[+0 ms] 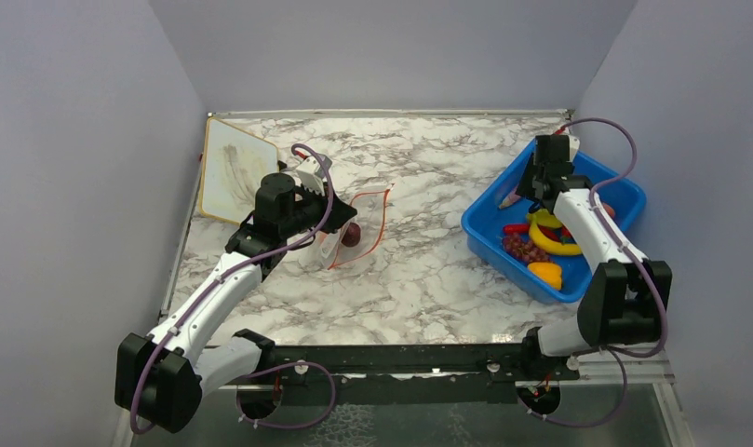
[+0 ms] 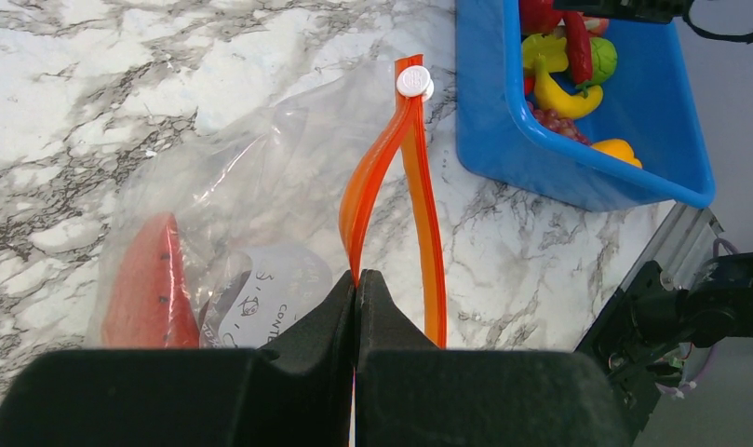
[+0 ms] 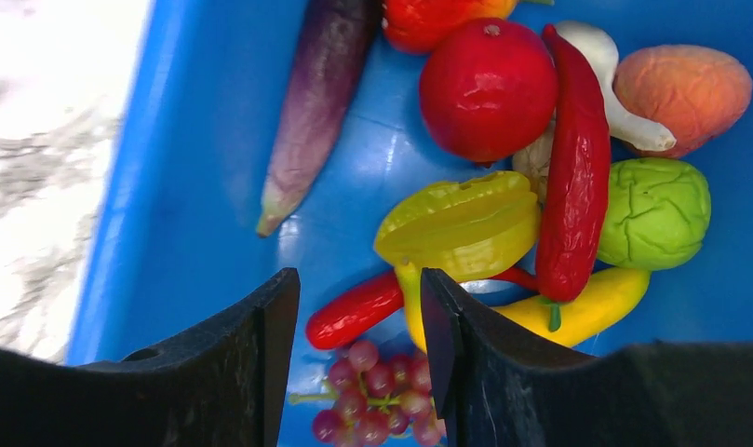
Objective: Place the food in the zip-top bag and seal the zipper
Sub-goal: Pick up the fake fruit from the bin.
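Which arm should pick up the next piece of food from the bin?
Right. The right hand hangs open over the food in the blue bin; the left hand is shut on the zipper, holding the zip-top bag.

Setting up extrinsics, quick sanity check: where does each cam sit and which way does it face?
Top external: above and behind the bases, looking down and forward over the table; both arms whole, left arm at the zip-top bag, right arm over the blue bin.
Left wrist: on the left arm, looking past its shut left fingers along the zipper.
Right wrist: on the right arm, looking down into the bin at the food; open right fingers at the bottom.
Shared: all three see the bin and food.
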Robot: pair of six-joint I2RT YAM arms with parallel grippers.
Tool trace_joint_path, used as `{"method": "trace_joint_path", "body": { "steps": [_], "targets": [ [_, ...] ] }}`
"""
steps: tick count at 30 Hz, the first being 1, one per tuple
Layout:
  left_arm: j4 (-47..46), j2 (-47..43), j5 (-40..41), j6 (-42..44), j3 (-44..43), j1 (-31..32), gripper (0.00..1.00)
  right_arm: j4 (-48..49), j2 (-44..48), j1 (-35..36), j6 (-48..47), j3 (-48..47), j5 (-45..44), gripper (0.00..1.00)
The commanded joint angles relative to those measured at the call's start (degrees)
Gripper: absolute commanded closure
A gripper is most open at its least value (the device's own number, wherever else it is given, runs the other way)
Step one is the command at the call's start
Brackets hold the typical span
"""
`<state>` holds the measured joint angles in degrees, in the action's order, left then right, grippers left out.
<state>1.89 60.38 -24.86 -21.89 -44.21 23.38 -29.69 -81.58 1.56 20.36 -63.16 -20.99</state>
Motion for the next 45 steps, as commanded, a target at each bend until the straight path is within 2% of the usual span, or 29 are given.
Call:
{"method": "trace_joint_path", "body": {
  "steps": [1, 12, 18, 32, 36, 45],
  "targets": [
    [-1.8, -0.9, -1.3, 0.0, 1.0, 0.0, 1.00, 0.5, -4.3, -2.4, -3.5, -1.2, -1.4, 0.51],
    [-2.2, 0.6, -2.9, -0.9, 0.9, -0.1, 1.00, -1.9, -10.8, -2.6, -5.3, -0.3, -1.3, 0.56],
    [-2.2, -0.2, -2.6, -0.8, 1.2, -0.1, 1.00, -4.6, -14.1, -2.6, -4.2, -1.7, -5.3, 0.58],
    [-1.9, -0.4, -2.2, -0.6, 1.1, 0.0, 1.00, -4.1, -16.5, -2.6, -5.0, -2.2, -3.2, 0.63],
    [-1.6, -0.7, -1.9, -0.5, 1.2, 0.0, 1.00, -3.9, -16.1, -2.6, -5.5, -2.1, -3.6, 0.69],
    [-1.4, -1.2, -1.4, -0.2, 1.2, -0.1, 1.00, -3.1, -14.4, -1.1, -7.2, -1.9, -4.0, 0.88]
  ]
}}
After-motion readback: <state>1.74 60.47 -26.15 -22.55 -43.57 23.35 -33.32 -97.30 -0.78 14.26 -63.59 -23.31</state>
